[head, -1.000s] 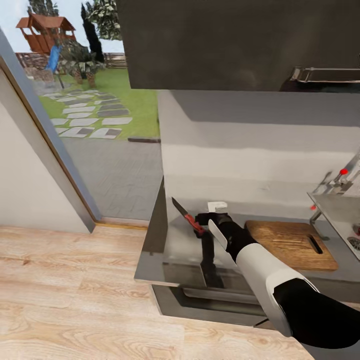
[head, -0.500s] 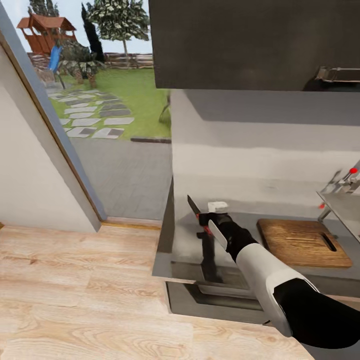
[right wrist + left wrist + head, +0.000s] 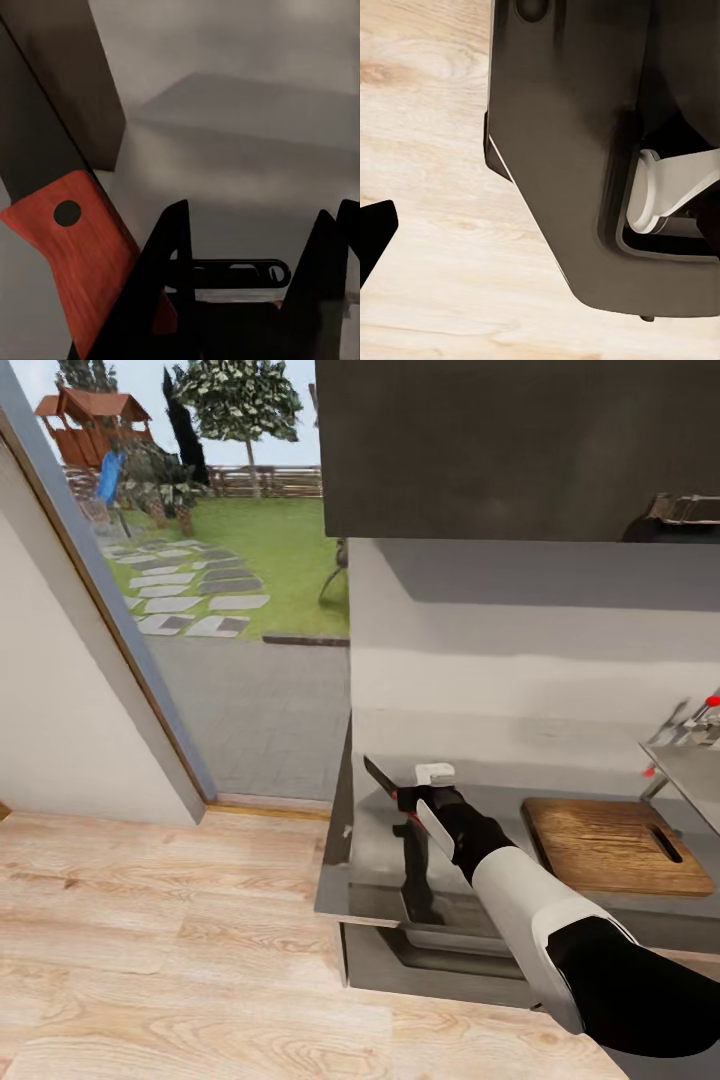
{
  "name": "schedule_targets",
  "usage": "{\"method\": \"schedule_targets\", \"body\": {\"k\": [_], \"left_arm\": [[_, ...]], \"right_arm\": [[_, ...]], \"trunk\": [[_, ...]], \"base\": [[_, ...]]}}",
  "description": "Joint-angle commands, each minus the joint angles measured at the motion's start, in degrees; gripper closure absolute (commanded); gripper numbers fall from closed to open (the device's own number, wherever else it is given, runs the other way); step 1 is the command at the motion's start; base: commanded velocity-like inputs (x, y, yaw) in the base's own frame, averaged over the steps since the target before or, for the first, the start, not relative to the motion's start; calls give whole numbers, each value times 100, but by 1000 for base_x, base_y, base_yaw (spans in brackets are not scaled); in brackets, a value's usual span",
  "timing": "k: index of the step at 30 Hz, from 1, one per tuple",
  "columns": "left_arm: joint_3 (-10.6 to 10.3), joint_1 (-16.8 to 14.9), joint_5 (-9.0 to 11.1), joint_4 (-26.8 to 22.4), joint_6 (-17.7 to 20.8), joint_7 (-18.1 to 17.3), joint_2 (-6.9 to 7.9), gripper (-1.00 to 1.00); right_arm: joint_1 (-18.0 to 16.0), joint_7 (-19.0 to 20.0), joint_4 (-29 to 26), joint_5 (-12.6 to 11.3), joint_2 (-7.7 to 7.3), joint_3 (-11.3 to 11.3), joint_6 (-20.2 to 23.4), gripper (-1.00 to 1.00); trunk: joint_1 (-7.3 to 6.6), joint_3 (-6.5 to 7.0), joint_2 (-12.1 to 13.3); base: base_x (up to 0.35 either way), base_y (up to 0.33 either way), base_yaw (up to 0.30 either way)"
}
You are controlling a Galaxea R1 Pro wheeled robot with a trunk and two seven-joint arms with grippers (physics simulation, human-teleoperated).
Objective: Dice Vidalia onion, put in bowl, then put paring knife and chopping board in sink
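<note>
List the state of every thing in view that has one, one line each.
paring knife: lying on the countertop, blade pointing away, handle not gripped.
right gripper: jaws open beside the knife handle.
chopping board: flat on the countertop, nothing on it.
sink: only its edge and tap show.

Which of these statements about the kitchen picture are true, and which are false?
1. The right pincer holds the knife by its red handle. False: the pincer is open beside the handle.
2. The board lies on the floor. False: it lies on the countertop.
3. An onion sits on the board. False: the board's top is bare.
4. The knife's blade points away from the arm. True.
5. The board lies between the knife and the sink. True.
</note>
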Motion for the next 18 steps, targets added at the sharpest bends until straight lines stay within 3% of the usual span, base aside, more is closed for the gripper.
{"method": "schedule_targets", "body": {"k": [1, 5, 13, 18], "left_arm": [[1, 3, 49, -9, -5, -4, -2, -100], [1, 3, 49, -9, -5, -4, -2, -100], [1, 3, 49, -8, -5, -4, -9, -100], [1, 3, 48, -1, -5, -4, -7, -100]], "right_arm": [[-2, -35, 312, -142, -4, 41, 21, -100], [-2, -35, 313, -142, -4, 43, 21, -100], [-2, -35, 314, -142, -4, 43, 21, -100], [-2, -35, 314, -142, -4, 44, 21, -100]], "trunk": [[6, -11, -6], [6, -11, -6], [6, -11, -6], [6, -11, -6]], "base": [[0, 2, 0], [0, -123, 0], [0, -290, 0], [-138, -87, 0]]}}
